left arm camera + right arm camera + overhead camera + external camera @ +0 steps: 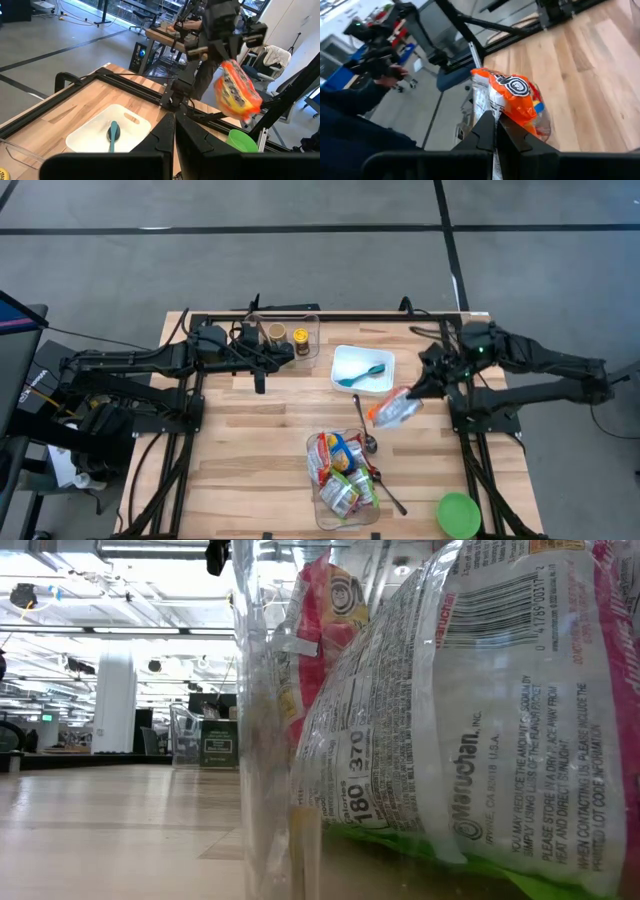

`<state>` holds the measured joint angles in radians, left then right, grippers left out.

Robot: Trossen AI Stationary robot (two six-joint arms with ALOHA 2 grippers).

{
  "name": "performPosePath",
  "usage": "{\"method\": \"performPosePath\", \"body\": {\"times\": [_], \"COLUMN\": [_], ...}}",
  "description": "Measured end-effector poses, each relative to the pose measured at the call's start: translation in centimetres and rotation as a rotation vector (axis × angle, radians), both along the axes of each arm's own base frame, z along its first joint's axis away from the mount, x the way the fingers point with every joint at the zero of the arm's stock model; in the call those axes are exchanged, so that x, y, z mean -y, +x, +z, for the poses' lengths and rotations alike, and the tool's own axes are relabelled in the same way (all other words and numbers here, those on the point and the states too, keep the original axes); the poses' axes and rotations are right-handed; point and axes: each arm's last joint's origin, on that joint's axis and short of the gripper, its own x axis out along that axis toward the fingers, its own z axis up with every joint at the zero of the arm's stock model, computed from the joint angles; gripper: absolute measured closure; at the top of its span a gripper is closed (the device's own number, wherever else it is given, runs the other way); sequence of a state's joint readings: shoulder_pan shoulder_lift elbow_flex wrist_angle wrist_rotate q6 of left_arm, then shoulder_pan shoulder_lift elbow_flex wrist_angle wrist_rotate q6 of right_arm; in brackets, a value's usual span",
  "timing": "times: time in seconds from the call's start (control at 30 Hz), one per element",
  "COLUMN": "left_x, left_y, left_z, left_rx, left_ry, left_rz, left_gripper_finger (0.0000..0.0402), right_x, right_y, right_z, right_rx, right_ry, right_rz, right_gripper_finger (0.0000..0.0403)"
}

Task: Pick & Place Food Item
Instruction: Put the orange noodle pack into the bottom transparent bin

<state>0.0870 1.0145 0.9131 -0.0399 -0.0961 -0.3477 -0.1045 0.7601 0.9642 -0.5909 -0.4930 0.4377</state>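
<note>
Orange noodle packet [395,409] hangs off the table, pinched at one end by right gripper [418,389]; long axis slants down toward the white tray [345,356], just beside; left gripper [261,383] closed empty, farther off.

You see a pale, smooth wooden table [250,450], a glossy crinkled plastic noodle packet [395,410], a clear plastic bin [322,515], a matt white tray [350,358] and shiny metal spoons [364,430].
</note>
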Motion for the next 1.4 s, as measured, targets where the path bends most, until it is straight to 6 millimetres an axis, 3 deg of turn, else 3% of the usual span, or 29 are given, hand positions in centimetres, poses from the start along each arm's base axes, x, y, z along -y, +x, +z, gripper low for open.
{"method": "performPosePath", "body": {"times": [0.33,0.5,0.63,0.83,1.07,1.4], "left_x": [0.0,0.3,1.5,5.0,8.7,10.1], "left_y": [0.0,0.1,0.5,1.4,3.0,5.9], "left_z": [0.3,0.5,0.1,-0.4,-0.8,-3.6], "left_rx": [0.030,0.082,0.055,0.035,0.106,0.063], "left_ry": [-0.002,-0.191,-0.233,-0.203,-0.102,-0.085], "left_rz": [0.001,0.009,-0.062,-0.215,-0.318,-0.331], "left_gripper_finger": [0.0393,0.0393,0.0393,0.0393,0.0393,0.0393], "right_x": [-4.0,-6.1,-7.3,-7.8,-7.9,-7.9], "right_y": [2.4,4.9,6.8,8.5,9.1,9.1], "right_z": [-0.3,-0.2,-0.1,-0.2,0.3,0.6], "right_rx": [-0.030,0.068,0.155,0.220,0.292,0.324], "right_ry": [0.017,0.014,0.035,0.056,0.084,0.074], "right_rz": [-0.187,-0.229,-0.271,-0.321,-0.335,-0.331], "right_gripper_finger": [0.0401,0.0401,0.0401,0.0401,0.0401,0.0401]}}
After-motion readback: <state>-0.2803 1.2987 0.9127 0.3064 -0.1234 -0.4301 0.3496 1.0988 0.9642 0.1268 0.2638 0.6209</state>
